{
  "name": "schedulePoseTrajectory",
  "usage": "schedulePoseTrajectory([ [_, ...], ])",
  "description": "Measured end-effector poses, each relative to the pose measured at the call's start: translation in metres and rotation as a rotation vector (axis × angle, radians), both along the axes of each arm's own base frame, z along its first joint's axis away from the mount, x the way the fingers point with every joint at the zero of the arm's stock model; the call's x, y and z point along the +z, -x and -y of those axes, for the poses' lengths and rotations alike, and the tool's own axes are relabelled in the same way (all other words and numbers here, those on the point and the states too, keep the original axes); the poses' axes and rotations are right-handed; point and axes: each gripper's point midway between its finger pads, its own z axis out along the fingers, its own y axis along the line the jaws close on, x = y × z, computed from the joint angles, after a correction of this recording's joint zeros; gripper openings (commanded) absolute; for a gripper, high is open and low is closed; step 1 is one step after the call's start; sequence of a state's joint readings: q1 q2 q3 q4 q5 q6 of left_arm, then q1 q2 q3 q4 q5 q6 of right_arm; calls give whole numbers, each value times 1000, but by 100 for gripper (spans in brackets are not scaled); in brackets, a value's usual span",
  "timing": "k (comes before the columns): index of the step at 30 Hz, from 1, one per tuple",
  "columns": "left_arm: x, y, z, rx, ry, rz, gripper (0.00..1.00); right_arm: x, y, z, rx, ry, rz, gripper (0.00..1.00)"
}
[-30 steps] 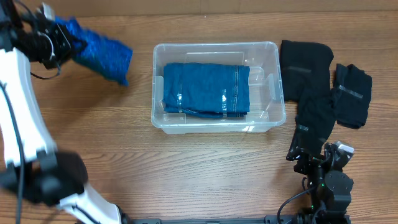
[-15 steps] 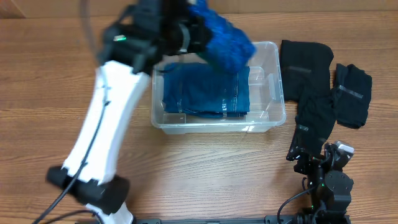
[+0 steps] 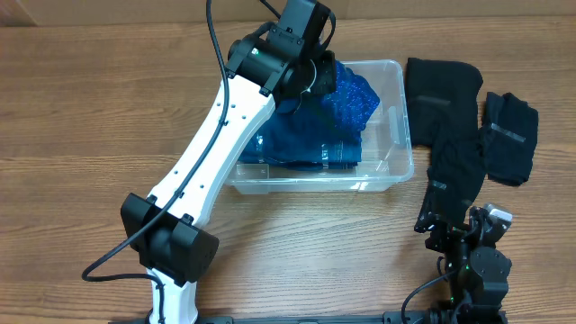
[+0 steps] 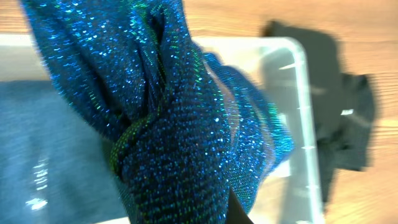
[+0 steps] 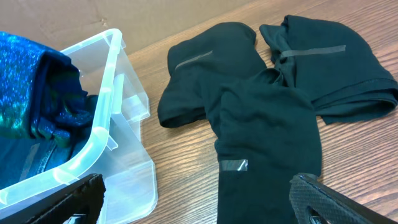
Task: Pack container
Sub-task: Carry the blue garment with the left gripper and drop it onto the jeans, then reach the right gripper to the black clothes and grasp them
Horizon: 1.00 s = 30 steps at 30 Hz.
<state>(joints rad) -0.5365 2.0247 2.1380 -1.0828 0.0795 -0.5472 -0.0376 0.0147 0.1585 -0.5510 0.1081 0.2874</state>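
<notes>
The clear plastic container [image 3: 387,171] sits mid-table with a folded dark blue garment [image 3: 297,148] inside. My left gripper [image 3: 317,79] is shut on a sparkly blue garment [image 3: 353,99] and holds it over the container's far right part. In the left wrist view the sparkly garment [image 4: 168,118] fills the frame above the container [image 4: 305,112], hiding the fingers. My right gripper [image 5: 196,199] is open and empty, low near the table's front right, with the container [image 5: 102,143] to its left.
Folded black garments [image 3: 450,126] lie right of the container, with another black one [image 3: 510,135] at the far right. They also show in the right wrist view [image 5: 267,118]. The left arm reaches across the table from the front.
My left arm has swung from the far left to over the container, carrying the sparkly blue garment, and lowered it toward the container's right part. The right arm has not moved.
</notes>
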Motion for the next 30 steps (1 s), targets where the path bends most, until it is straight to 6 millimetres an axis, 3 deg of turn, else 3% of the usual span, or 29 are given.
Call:
schedulePoseTrajectory([
  [1,-7,3,-5,7,-31,-16,30,0,0,0,0,0,0,100],
  [2,-18,9,-13,14,-75,-51,46,0,0,0,0,0,0,100],
  [4,-38,26,-31,15,-168,-136,60,0,0,0,0,0,-1,100],
  [7,-57,51,-60,38,-298,-255,66,0,0,0,0,0,0,100],
  [8,-59,55,-70,51,-328,-275,100,0,0,0,0,0,0,100],
  [12,-61,59,-110,125,-394,-348,100,0,0,0,0,0,0,100],
  [15,-59,47,-156,238,-392,-377,100,0,0,0,0,0,0,100],
  [19,-40,39,-217,390,-354,-363,100,0,0,0,0,0,0,100],
  [24,-27,53,-288,564,-331,-412,100,0,0,0,0,0,0,100],
  [27,-28,58,-313,626,-323,-437,100,0,0,0,0,0,0,100],
  [30,-28,60,-323,652,-318,-441,100,0,0,0,0,0,1,100],
])
